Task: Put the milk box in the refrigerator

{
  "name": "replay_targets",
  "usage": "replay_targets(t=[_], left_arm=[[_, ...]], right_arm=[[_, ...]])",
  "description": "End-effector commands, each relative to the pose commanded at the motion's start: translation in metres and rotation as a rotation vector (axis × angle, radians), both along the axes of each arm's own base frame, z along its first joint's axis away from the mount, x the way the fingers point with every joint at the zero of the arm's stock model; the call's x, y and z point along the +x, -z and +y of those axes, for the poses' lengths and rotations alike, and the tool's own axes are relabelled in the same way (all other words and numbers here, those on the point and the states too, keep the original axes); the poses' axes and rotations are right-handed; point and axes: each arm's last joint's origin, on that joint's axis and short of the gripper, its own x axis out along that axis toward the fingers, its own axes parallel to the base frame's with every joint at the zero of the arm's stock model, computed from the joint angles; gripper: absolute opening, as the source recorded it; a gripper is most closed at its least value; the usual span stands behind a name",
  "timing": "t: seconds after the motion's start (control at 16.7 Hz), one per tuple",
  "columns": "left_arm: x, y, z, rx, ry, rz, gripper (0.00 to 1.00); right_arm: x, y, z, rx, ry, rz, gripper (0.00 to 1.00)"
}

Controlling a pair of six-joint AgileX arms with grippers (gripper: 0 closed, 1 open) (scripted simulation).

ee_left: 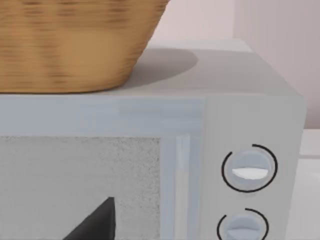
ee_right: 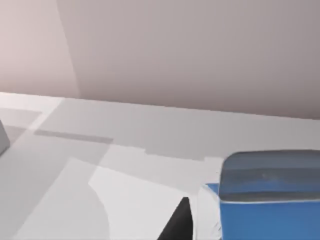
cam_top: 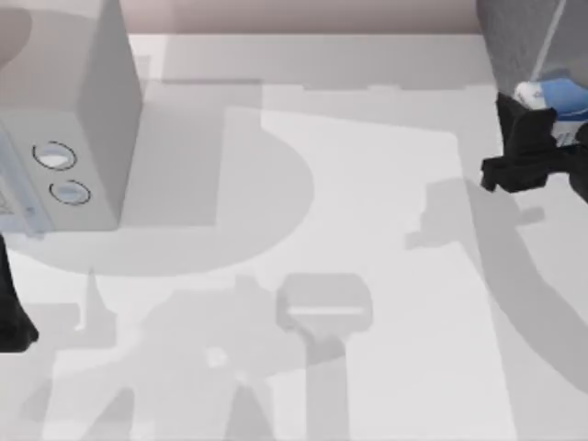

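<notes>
Blue carton with a white band, the milk box (cam_top: pixel 555 99), held at the counter's (cam_top: pixel 367 230) far right edge between the black fingers (cam_top: pixel 522 118) of the right gripper (cam_top: pixel 542 138), just in front of the dark grey speckled refrigerator (cam_top: pixel 528 37). Seen close in the right wrist view as a blue block (ee_right: pixel 270 205). Left gripper (cam_top: pixel 14 322) parked at the left edge, finger state not discernible, facing a pale grey two-dial box (ee_left: pixel 240 150) topped by a woven wicker basket (ee_left: pixel 70 40).
</notes>
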Motion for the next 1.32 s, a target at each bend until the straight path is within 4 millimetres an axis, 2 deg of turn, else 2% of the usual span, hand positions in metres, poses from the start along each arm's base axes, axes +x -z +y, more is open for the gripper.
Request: replay_targets(t=[0.24, 0.36, 0.48, 0.78, 1.2, 1.32], left_arm=[[0.000, 0.000, 0.000, 0.000, 0.000, 0.000, 1.00], [0.000, 0.000, 0.000, 0.000, 0.000, 0.000, 1.00], [0.000, 0.000, 0.000, 0.000, 0.000, 0.000, 1.00], [0.000, 0.000, 0.000, 0.000, 0.000, 0.000, 1.00], [0.000, 0.000, 0.000, 0.000, 0.000, 0.000, 1.00], [0.000, 0.000, 0.000, 0.000, 0.000, 0.000, 1.00]], right_arm=[[-0.062, 0.028, -0.061, 0.021, 0.068, -0.061, 0.00], [-0.085, 0.047, -0.080, 0.019, 0.125, -0.107, 0.00], [-0.099, 0.065, -0.092, 0.004, 0.182, -0.148, 0.00], [-0.112, 0.086, -0.105, -0.050, 0.278, -0.230, 0.00], [-0.112, 0.086, -0.106, -0.057, 0.285, -0.239, 0.00], [-0.112, 0.079, -0.106, -0.054, 0.285, -0.256, 0.00]])
